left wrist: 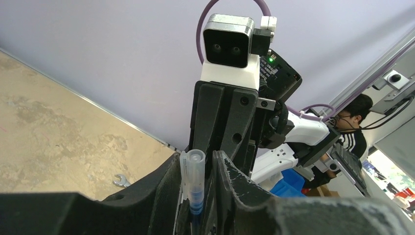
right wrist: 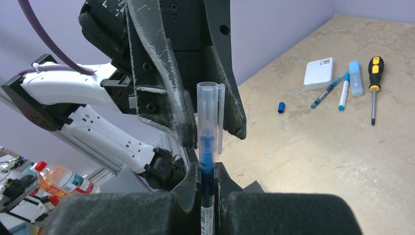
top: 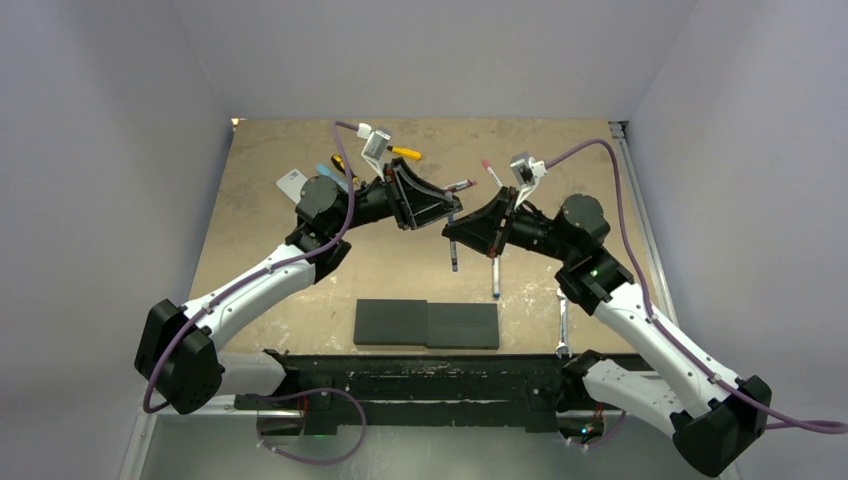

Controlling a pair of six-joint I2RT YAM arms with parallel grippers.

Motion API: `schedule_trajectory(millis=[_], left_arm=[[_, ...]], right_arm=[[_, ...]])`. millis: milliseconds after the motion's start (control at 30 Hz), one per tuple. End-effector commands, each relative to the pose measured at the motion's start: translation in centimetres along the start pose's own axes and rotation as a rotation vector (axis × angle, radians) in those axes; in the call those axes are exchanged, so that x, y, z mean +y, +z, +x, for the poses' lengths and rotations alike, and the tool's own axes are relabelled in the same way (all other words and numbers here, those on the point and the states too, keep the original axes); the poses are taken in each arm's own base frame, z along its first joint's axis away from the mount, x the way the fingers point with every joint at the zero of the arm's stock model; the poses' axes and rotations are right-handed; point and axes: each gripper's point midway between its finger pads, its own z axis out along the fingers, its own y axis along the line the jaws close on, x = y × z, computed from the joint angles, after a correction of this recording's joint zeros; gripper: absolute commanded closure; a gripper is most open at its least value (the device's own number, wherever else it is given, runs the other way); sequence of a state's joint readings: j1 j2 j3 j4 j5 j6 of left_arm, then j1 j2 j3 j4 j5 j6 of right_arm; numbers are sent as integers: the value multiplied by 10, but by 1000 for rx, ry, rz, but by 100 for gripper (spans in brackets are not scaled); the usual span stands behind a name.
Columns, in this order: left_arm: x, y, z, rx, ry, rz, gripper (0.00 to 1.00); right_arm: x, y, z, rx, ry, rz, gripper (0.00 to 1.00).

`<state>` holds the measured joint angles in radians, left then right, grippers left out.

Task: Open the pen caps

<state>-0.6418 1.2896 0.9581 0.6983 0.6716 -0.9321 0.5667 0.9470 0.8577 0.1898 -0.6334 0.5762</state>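
The top camera looks down from above and behind onto the tan tabletop [top: 450,140]. Both wrist cameras, very close, face each other across one clear-capped blue pen [left wrist: 195,176] [right wrist: 207,142].

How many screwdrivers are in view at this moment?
2. A yellow-handled screwdriver lies at the far side, past the left wrist. A black-and-yellow screwdriver lies beside the light blue block. Others may be hidden.

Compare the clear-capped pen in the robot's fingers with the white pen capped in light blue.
The clear-capped pen is clamped in the right gripper; the white pen lies loose on the table. One has a transparent cap and dark barrel, the other an opaque cap and white barrel. Both are capped.
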Motion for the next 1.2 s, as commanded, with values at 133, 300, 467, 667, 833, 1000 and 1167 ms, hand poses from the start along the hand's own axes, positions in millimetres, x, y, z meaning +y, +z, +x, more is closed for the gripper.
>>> schedule_trajectory(millis=[133,300,467,667,833,1000,1167], left_arm=[[-18,-3,-1,-1,33,57,64],[-17,-4,2,4,30,55,74],[-16,-4,5,17,23,61,79],[-17,-3,9,27,20,67,70],[-16,-2,12,40,16,73,90],[-18,-2,10,18,17,67,100],[-19,-3,-28,-103,36,29,100]], right_arm=[[0,0,-10,-66,-1,14,100],[-3,1,-10,-69,5,22,100],[-5,0,-11,-78,9,36,100],[-6,0,-10,-81,14,45,100],[-10,-1,-11,-88,12,65,100],[-17,-3,-7,-92,6,96,100],[-24,-4,6,-55,5,114,100]])
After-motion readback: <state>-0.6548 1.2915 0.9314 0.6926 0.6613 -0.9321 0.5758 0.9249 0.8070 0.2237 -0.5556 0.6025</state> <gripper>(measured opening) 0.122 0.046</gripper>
